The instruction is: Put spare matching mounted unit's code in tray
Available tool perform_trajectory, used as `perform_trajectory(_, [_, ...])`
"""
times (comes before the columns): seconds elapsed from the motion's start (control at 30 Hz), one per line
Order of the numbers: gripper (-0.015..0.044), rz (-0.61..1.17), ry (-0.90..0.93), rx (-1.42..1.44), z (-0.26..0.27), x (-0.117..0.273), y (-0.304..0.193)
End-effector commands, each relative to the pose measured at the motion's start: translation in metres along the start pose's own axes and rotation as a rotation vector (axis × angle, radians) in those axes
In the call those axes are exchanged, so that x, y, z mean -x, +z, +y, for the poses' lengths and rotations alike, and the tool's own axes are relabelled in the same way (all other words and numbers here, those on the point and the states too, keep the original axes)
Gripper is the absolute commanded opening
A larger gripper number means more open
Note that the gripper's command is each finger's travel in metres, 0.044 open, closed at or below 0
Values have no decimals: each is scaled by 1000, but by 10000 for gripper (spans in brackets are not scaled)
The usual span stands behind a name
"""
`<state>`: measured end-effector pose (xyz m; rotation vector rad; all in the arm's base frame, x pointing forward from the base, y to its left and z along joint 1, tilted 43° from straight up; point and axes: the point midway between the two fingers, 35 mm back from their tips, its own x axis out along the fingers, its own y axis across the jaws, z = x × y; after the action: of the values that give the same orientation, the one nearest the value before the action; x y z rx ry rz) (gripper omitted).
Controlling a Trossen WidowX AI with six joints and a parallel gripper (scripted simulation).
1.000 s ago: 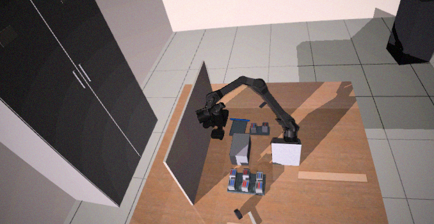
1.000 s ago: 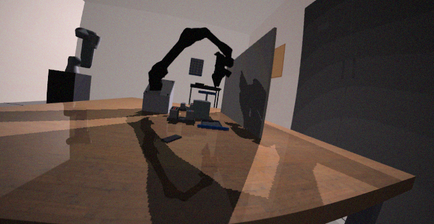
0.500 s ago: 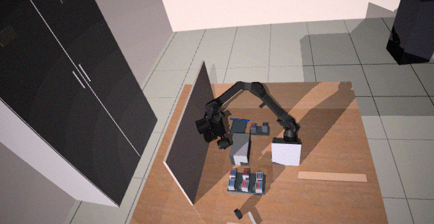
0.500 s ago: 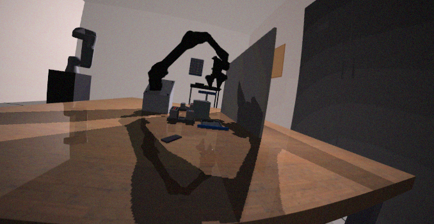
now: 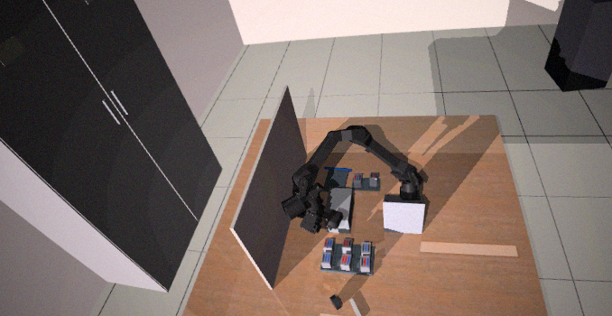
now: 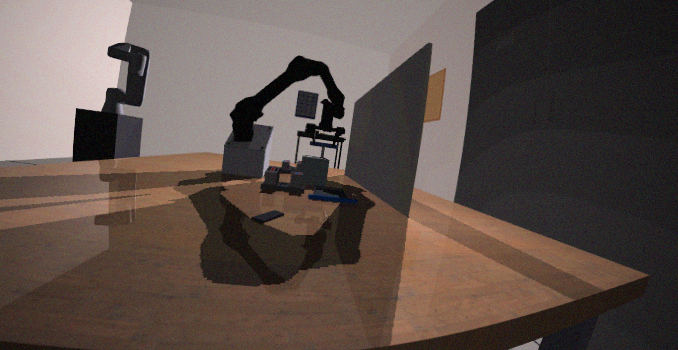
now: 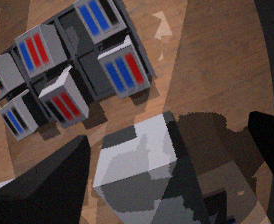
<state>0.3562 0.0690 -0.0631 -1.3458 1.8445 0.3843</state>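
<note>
The mounted unit, a grey box [image 5: 345,197] [image 6: 315,170] [image 7: 133,175], stands mid-table; no code shows on the faces visible now. My gripper [image 5: 322,224] [image 6: 325,133] [image 7: 173,131] is open and empty, above the table beside the box and near the tall panel. The larger rack [image 5: 370,260] [image 7: 104,90] holds several grey spares with striped codes. In the wrist view one spare [image 7: 123,70] reads blue, blue, red; another [image 7: 99,20] reads blue, blue, black. A smaller rack [image 5: 366,187] holds two spares. The dark tray [image 5: 336,180] has a blue edge [image 6: 332,198].
A tall dark panel [image 5: 271,192] [image 6: 387,133] stands upright on the side away from the arm's white base [image 5: 403,217]. A small black block [image 5: 336,302] lies beyond the larger rack. A dark flat piece [image 6: 268,216] lies on the table in the exterior view.
</note>
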Motion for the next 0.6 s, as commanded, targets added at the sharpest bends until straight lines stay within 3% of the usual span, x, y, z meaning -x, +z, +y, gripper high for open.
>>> perform_trajectory(0.0, [440,-1,5,283,25,-13,21])
perform_trajectory(0.33, [440,-1,5,283,25,-13,21])
perform_trajectory(0.5, [309,1,5,283,26,-40,16])
perform_trajectory(0.57, [300,1,5,283,27,-52,13])
